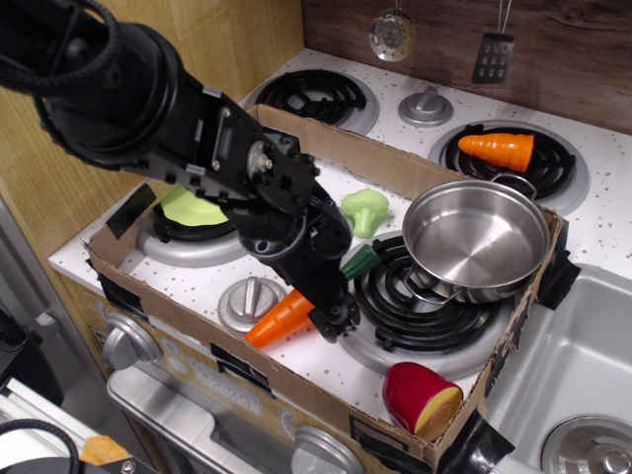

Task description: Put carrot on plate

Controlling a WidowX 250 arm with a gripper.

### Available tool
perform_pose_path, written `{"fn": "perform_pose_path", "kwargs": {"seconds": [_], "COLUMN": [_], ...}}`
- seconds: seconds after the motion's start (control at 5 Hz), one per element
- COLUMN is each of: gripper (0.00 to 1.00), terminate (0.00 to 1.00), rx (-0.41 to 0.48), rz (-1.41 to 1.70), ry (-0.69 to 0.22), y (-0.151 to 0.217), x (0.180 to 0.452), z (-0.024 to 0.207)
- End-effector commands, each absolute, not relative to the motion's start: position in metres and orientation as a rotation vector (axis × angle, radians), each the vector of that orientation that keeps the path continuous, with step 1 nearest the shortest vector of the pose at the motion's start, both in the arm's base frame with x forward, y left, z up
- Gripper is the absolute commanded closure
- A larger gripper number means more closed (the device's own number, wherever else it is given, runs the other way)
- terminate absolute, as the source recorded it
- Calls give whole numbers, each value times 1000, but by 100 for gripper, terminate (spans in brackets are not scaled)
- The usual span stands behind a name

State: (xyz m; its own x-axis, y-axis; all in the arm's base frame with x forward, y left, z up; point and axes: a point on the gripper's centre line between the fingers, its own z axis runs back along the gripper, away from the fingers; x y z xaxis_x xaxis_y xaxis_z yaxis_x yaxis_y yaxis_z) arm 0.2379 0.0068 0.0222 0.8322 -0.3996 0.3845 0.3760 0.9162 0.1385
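The carrot [280,319] lies on the stove top between the front knob and the front right burner. Its orange tip points front-left and its dark green stem end [360,261] points toward the pot. My gripper [331,314] is low over the carrot's middle and hides that part. One dark finger [339,322] shows beside the carrot, and I cannot see how the jaws stand. The lime-green plate [186,208] sits on the front left burner, mostly hidden behind my arm.
A steel pot [480,237] stands on the front right burner. A stubby orange carrot [499,150] lies on the back right burner. A green toy vegetable [364,209] and a red-and-yellow cut fruit [423,398] lie inside the low cardboard wall [296,385]. The sink [578,365] is at the right.
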Motion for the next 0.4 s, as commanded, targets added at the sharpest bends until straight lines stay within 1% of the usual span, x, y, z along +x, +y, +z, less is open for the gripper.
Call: {"fn": "perform_pose_path", "kwargs": {"seconds": [0.0, 0.2], "gripper": [0, 100], "terminate": [0, 0], "rx": [53, 77], "rz": [-412, -451], "ry": [-454, -445], "y": [5, 7], "x": [255, 255], "z": [18, 20]}}
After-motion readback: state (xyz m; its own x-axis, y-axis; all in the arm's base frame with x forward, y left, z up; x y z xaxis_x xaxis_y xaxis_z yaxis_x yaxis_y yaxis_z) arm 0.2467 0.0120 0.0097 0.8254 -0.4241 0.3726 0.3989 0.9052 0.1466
